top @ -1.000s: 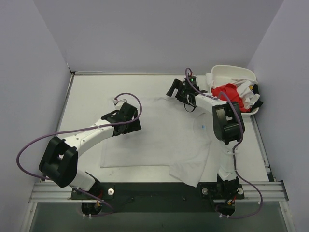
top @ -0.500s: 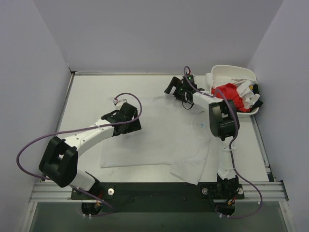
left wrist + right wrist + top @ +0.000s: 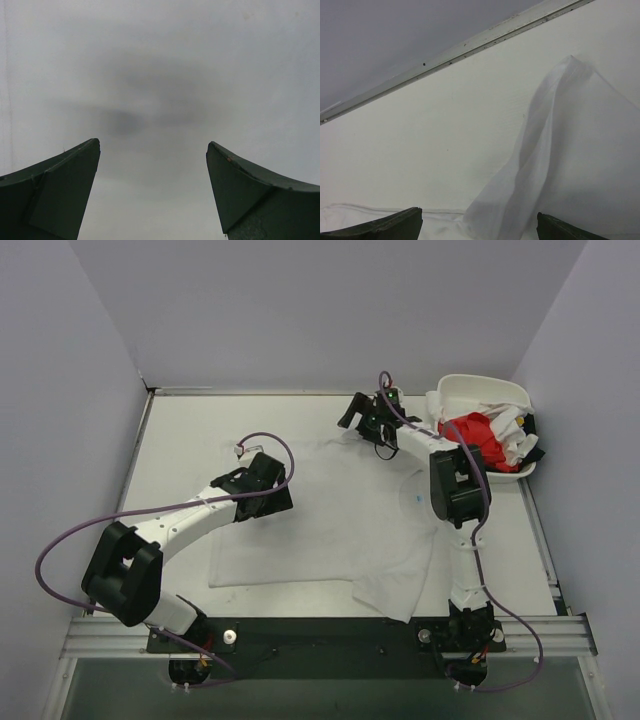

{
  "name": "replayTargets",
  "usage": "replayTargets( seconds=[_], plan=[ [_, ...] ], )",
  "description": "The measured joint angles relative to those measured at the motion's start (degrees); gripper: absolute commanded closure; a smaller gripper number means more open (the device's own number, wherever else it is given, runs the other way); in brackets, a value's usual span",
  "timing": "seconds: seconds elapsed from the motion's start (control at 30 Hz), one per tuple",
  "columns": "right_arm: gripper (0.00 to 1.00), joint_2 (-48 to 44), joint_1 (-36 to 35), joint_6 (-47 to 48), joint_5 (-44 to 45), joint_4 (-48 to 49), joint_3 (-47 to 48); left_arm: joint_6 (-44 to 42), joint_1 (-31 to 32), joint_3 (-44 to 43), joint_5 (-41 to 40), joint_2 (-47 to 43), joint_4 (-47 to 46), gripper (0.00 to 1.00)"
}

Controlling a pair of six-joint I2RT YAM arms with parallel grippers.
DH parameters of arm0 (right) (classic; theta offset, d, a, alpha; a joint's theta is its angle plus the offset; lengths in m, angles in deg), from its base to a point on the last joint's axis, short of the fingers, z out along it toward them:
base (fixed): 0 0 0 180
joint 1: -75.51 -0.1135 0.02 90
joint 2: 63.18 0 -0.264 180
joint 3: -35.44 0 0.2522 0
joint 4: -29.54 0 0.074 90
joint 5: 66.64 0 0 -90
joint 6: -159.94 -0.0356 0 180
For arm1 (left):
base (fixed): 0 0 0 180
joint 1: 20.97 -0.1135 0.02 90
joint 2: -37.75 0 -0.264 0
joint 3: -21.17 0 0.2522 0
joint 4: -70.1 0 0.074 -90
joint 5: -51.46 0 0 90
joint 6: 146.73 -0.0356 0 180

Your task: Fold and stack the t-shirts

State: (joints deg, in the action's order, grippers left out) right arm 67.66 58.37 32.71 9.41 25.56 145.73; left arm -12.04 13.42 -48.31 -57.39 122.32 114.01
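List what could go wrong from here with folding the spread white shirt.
1. The white t-shirt barely contrasts with the table, so the right arm's open jaws could close beside its far edge and miss it.
2. A cloth ridge stands up just ahead of those jaws. Pinching it may bunch the fold.
3. The near sleeve lies flat at the table's near edge and may fold in crooked.

Tiny, perhaps blue, neck label [image 3: 418,502]
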Motion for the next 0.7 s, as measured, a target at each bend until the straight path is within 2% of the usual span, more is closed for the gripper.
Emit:
replayTargets(
  seconds=[0.5, 0.7],
  plan=[
    [0.0, 6.43, -1.18, -0.26, 0.0, -1.86, 9.73, 0.0, 0.0, 0.0, -0.37, 0.0, 0.0, 0.03],
    [0.0, 9.68, -2.1, -1.44, -0.13, 0.74, 15.3, -0.02, 0.0, 0.0, -0.42, 0.02, 0.0, 0.03]
  ],
)
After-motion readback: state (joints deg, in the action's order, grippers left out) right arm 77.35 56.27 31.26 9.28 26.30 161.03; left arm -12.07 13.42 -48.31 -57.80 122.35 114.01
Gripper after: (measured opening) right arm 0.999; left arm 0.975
